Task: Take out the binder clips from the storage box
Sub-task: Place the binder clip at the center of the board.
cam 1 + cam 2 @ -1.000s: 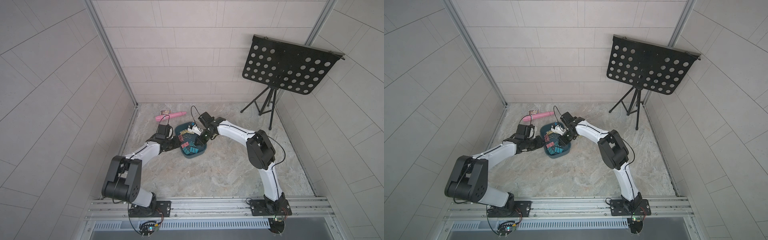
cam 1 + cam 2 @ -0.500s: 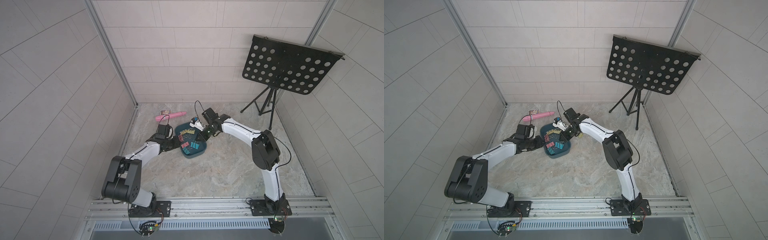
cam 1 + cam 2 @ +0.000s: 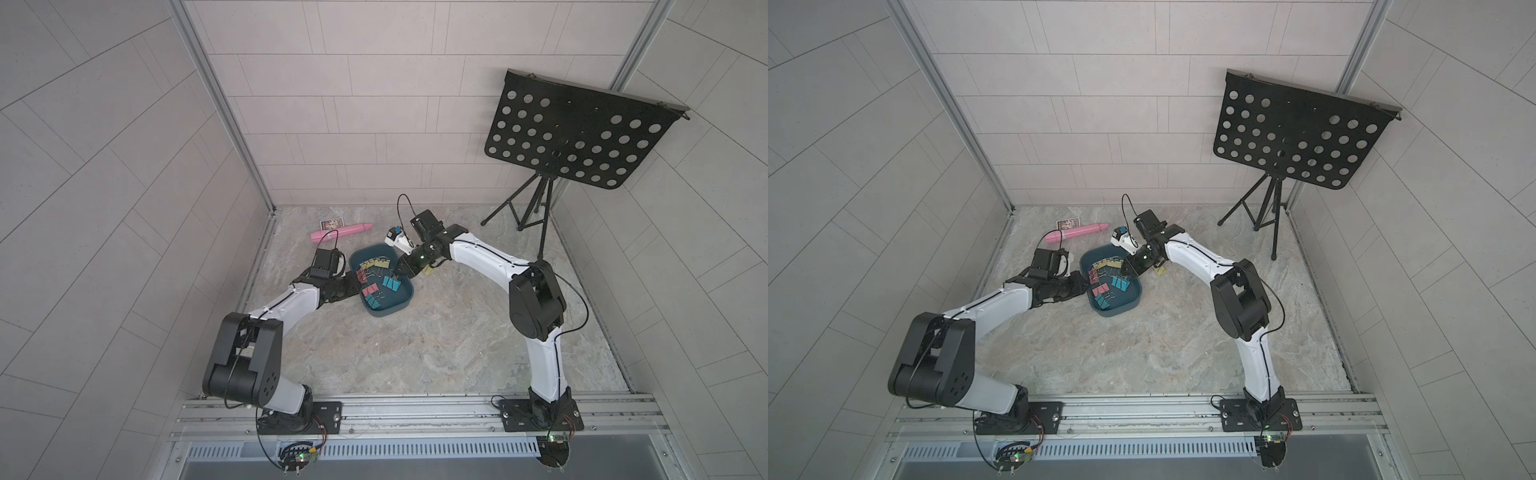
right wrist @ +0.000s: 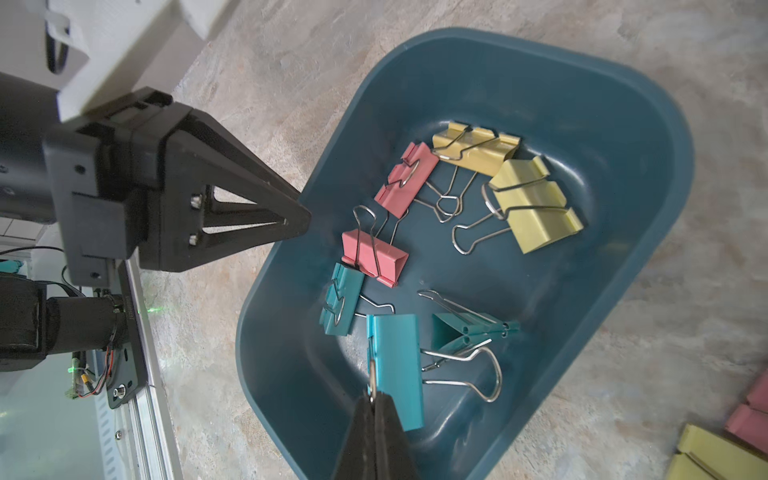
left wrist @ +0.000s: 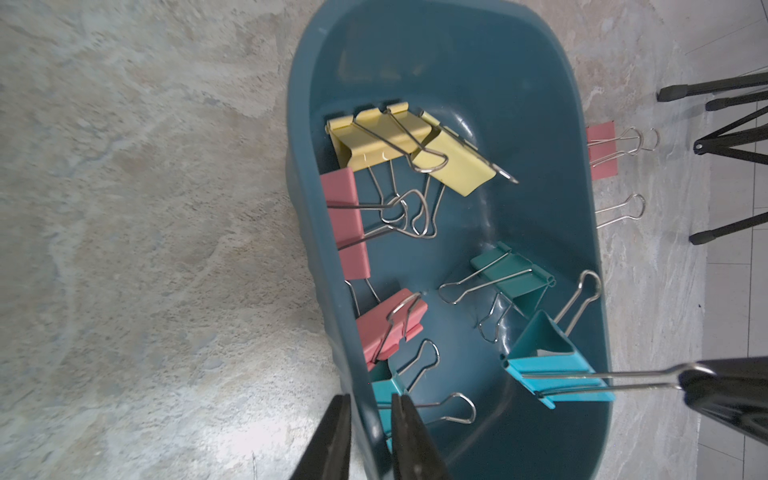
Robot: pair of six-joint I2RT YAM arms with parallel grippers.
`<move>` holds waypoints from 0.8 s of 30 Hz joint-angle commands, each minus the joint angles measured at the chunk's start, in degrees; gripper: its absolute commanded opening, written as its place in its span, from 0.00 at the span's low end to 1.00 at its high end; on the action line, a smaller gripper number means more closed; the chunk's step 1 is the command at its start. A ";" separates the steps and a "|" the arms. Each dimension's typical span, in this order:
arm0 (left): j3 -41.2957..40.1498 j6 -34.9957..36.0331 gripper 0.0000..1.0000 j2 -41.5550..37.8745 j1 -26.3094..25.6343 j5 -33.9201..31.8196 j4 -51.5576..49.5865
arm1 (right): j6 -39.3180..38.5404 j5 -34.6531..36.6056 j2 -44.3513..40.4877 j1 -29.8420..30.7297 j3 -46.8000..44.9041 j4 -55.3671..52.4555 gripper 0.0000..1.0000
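Observation:
The dark teal storage box (image 3: 384, 312) (image 3: 1117, 312) lies on the floor between both arms. Several pink, yellow and teal binder clips (image 5: 376, 137) (image 4: 536, 208) lie inside it. My left gripper (image 5: 371, 409) (image 3: 355, 286) is shut on the box's left wall (image 5: 316, 257), with one finger inside and one outside. My right gripper (image 4: 374, 397) (image 3: 397, 271) is shut on the wire handle of a teal binder clip (image 4: 397, 365) (image 5: 552, 374) at the box's right side. Beside the box, on the floor, lie a pink clip (image 5: 601, 151) and a yellow one (image 3: 427, 270).
A pink tube (image 3: 341, 231) and a small printed card (image 3: 332, 224) lie behind the box. A small white device (image 3: 397, 240) is mounted on my right arm's wrist. At the back right stands a black music stand (image 3: 573, 137), its tripod legs (image 3: 523, 212) on the floor.
The right arm's elbow has swung to the right while its gripper stayed at the box's right side. The left arm has not moved.

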 commanded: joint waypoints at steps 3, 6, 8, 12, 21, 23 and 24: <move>-0.09 0.94 0.26 -1.37 -0.30 -0.81 -1.04 | 1.21 -1.16 -3.73 -0.68 -0.79 1.40 0.00; -0.14 0.92 0.26 -1.43 -0.33 -0.90 -1.15 | 2.51 -1.57 -5.41 -2.30 -1.94 3.14 0.00; -0.13 0.96 0.26 -1.44 -0.30 -0.83 -1.13 | 3.30 -2.25 -6.59 -3.75 -3.05 4.24 0.00; -0.16 0.93 0.26 -1.51 -0.29 -0.89 -1.13 | 5.08 -3.41 -9.51 -7.50 -5.65 6.58 0.00; -0.34 0.78 0.26 -1.95 -0.30 -0.87 -1.07 | 11.84 -5.11 -15.70 -18.22 -14.58 15.22 0.00; -0.38 0.83 0.26 -2.08 -0.27 -0.93 -1.12 | 13.27 -5.12 -16.27 -20.15 -16.45 17.19 0.00; -0.50 0.78 0.26 -2.17 -0.40 -1.08 -1.15 | 13.91 -5.04 -16.46 -20.97 -17.43 18.16 0.00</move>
